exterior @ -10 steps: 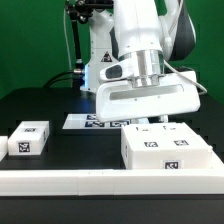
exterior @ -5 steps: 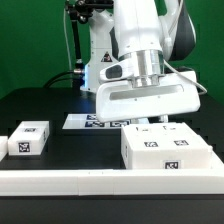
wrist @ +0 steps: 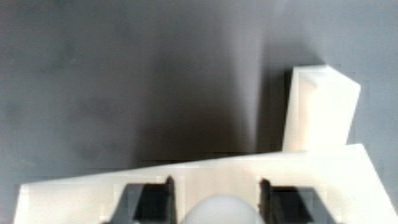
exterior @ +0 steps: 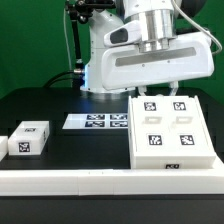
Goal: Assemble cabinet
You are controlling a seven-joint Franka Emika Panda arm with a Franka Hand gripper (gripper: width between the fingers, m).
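Note:
The cabinet [exterior: 170,130], a large white box with four tags on its face, stands tilted at the exterior view's right, its tagged face turned up toward the camera. My gripper [exterior: 165,94] is at the cabinet's far top edge and shut on it. In the wrist view the black fingers [wrist: 151,200] flank a white part of the cabinet [wrist: 324,110], with my gripper [wrist: 217,197] closed around it. The fingertips are mostly hidden behind the cabinet's edge in the exterior view.
A small white tagged block [exterior: 28,138] lies at the exterior view's left. The marker board [exterior: 95,121] lies flat behind it, mid-table. A long low white rail [exterior: 60,180] runs along the front edge. The robot base stands at the back.
The gripper has risen, and the cabinet has tipped up from lying low to standing tilted with its four-tag face showing. The small block and marker board have not moved.

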